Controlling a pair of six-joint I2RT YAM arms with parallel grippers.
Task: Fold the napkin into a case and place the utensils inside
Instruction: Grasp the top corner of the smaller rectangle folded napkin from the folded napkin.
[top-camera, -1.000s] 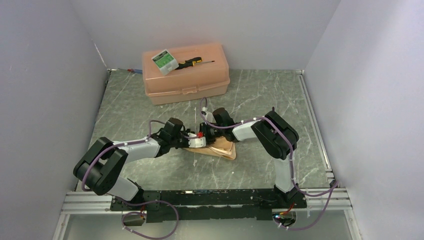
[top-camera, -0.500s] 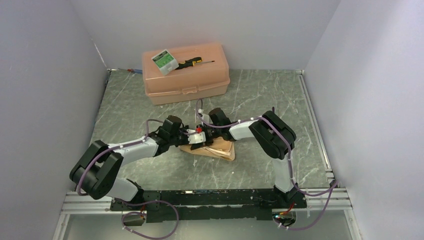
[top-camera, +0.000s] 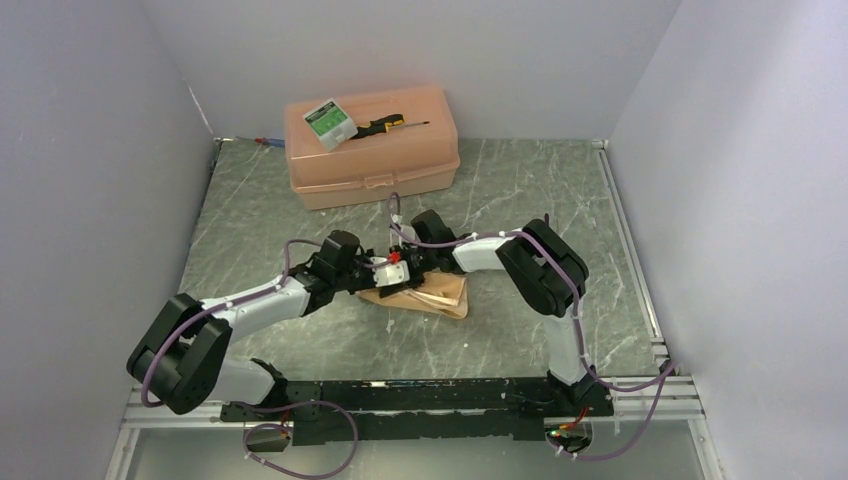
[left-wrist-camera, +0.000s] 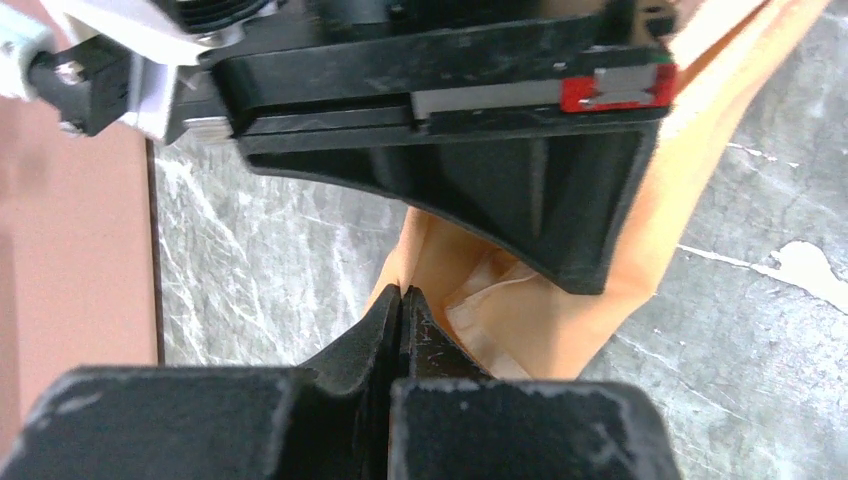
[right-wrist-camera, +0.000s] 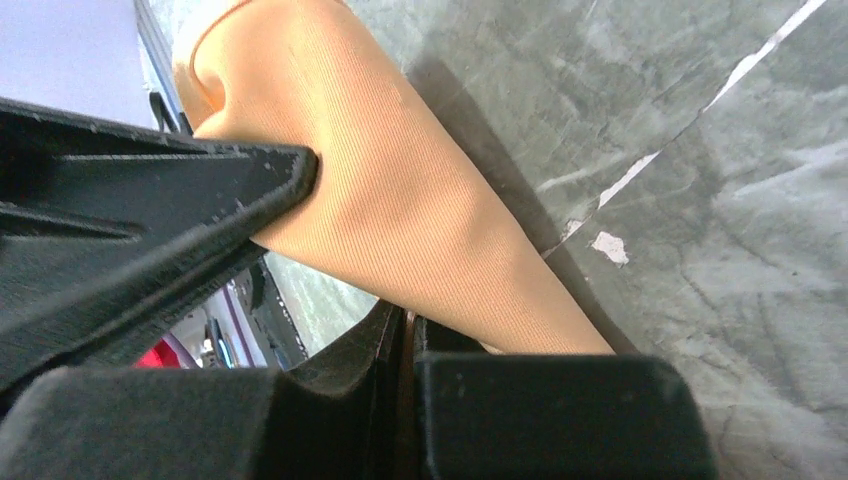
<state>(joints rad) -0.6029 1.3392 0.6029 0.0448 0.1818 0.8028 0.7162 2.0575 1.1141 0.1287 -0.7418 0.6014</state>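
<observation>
1. Left gripper (left-wrist-camera: 401, 300), at 6 o'clock, pinches the peach napkin (left-wrist-camera: 520, 320), its fingers pressed together.
2. Right gripper (left-wrist-camera: 560, 240), black with a red tape strip (left-wrist-camera: 615, 88), fills 12 o'clock and overlaps the cloth.
3. Peach box (left-wrist-camera: 70, 250) at 9 o'clock; marble table (left-wrist-camera: 750, 200) at 3.
</observation>
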